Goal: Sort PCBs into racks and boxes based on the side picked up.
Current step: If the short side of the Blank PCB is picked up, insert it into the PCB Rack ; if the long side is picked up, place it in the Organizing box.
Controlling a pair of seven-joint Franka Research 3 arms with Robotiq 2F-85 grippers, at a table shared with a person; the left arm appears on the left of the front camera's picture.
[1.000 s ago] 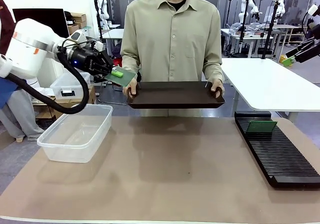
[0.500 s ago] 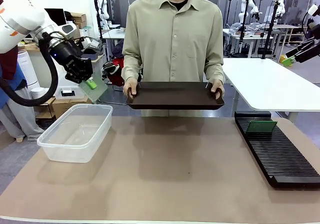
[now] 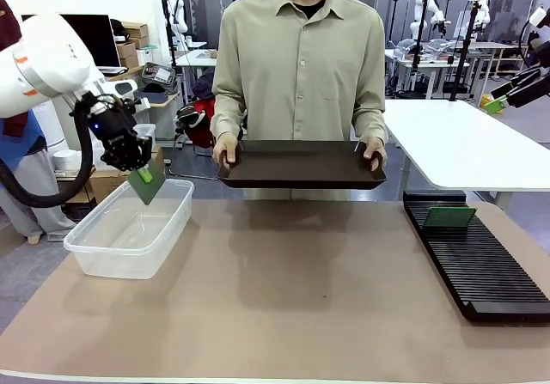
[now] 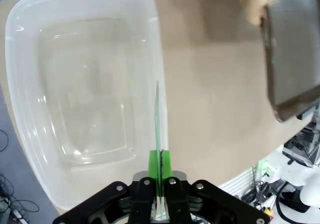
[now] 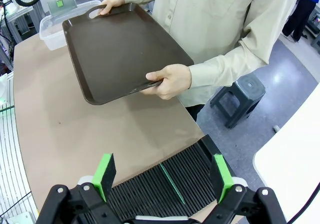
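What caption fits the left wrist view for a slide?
Left gripper holds a PCB edge-on above the clear plastic tub.

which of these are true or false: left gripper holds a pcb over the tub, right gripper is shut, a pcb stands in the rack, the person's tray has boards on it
1. The left gripper holds a PCB over the tub. True.
2. The right gripper is shut. False: its jaws stand wide open, holding nothing.
3. A second PCB stands in the rack. True.
4. The tray has boards on it. False: it is bare.
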